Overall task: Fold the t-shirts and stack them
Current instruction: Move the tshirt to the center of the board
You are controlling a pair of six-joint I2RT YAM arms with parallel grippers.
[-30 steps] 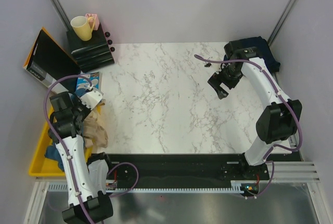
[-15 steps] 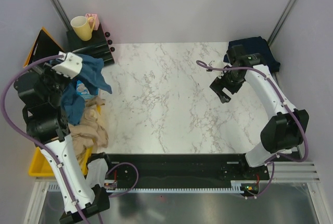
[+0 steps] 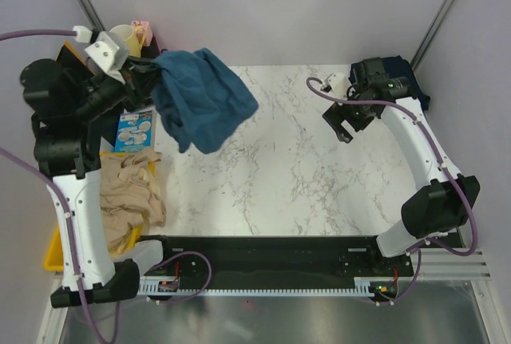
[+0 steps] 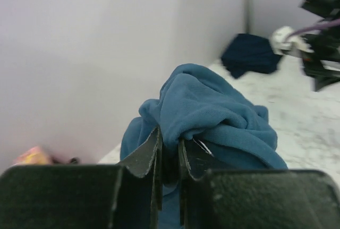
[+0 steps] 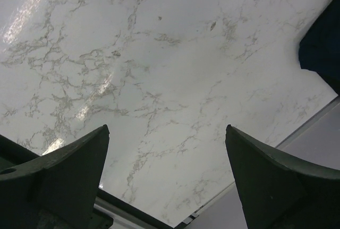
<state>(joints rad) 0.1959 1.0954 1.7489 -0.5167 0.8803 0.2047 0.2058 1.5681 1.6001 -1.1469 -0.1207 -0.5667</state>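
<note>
The steel-blue t-shirt (image 3: 204, 100) hangs bunched in the air over the back left of the marble table (image 3: 279, 176). My left gripper (image 3: 146, 73) is shut on a fold of its cloth. In the left wrist view the fingers (image 4: 151, 152) pinch that steel-blue t-shirt (image 4: 212, 112), which hides what lies below. The navy t-shirt (image 3: 399, 65) lies crumpled in the back right corner, partly behind my right arm; it is the dark heap (image 4: 249, 53) and shows at the right edge (image 5: 324, 53). My right gripper (image 3: 342, 126) hovers open over bare marble (image 5: 166, 129), left of it.
A yellow bin (image 3: 56, 252) at the left edge holds beige cloth (image 3: 128, 200). A black stack with a yellow mug (image 3: 124, 41) stands at the back left, with a blue-and-white packet (image 3: 134, 128) in front of it. Grey walls close the back and sides.
My left arm rose from the yellow bin and swung up and right, pulling the steel-blue t-shirt out over the table. The right gripper drifted slightly toward the back, still open.
</note>
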